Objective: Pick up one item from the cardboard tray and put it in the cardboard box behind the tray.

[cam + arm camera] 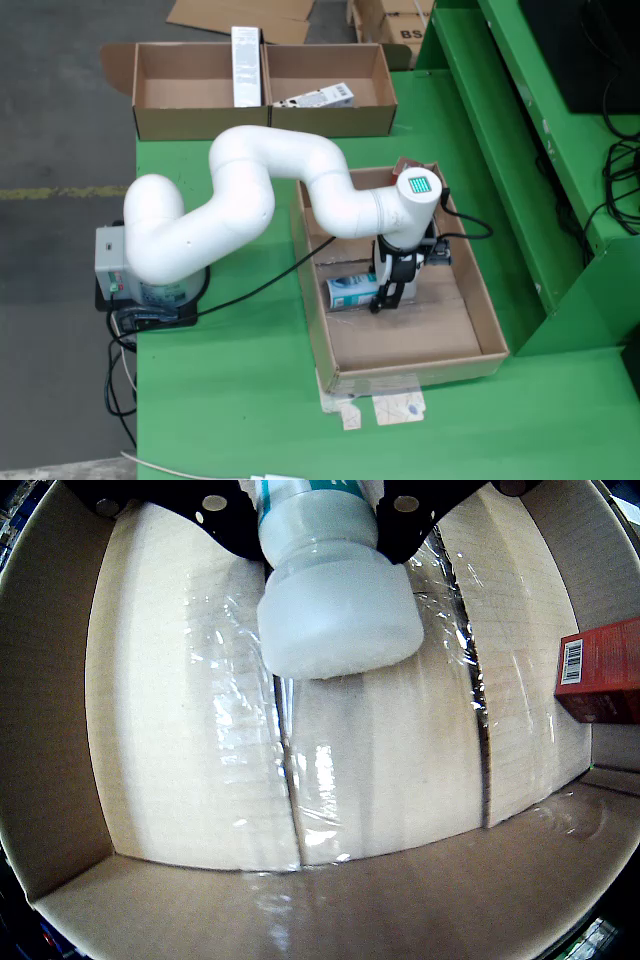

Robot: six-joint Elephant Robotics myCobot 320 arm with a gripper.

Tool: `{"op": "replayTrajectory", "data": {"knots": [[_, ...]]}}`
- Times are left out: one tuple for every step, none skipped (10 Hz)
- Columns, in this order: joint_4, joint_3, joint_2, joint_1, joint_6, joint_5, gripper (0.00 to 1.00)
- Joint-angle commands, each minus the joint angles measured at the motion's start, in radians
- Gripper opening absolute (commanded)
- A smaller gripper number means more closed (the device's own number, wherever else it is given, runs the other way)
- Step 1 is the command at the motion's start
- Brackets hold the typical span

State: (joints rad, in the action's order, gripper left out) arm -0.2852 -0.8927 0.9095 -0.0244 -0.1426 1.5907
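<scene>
A white bottle with a teal label [352, 292] lies on its side in the cardboard tray [490, 325], near the left wall. My gripper [392, 292] reaches down onto its right end. In the wrist view the black fingers [225, 520] press on both sides of the bottle [335, 600], whose white cap points toward the camera, just above the taped tray floor [180, 740]. The cardboard box [265, 122] stands behind the tray at the table's far edge.
A red carton [605, 670] lies in the tray's far corner [408, 165]. The box behind holds a tall white carton [245, 65] and a smaller white item [320, 98]. The arm's base [150, 290] and cables sit left of the tray. A raised green shelf [520, 150] runs along the right.
</scene>
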Motion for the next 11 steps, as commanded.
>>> {"op": "replayTrajectory", "data": {"knots": [[-0.041,-0.131,-0.123,-0.033,0.013,0.013,0.0],[-0.041,-0.131,-0.123,-0.033,0.013,0.013,0.0],[-0.033,-0.151,-0.162,-0.044,0.009,0.006,0.0],[-0.019,-0.163,-0.216,-0.053,0.008,0.002,0.0],[-0.019,-0.163,-0.216,-0.053,0.008,0.002,0.0],[-0.016,-0.175,-0.26,-0.06,0.008,-0.005,0.0],[-0.016,-0.175,-0.26,-0.06,0.008,-0.005,0.0],[-0.023,-0.197,-0.288,-0.064,0.007,-0.009,0.0],[-0.023,-0.197,-0.288,-0.064,0.007,-0.009,0.0],[-0.023,-0.197,-0.288,-0.064,0.007,-0.009,0.0],[-0.011,-0.22,-0.375,-0.083,0.0,-0.021,0.0]]}}
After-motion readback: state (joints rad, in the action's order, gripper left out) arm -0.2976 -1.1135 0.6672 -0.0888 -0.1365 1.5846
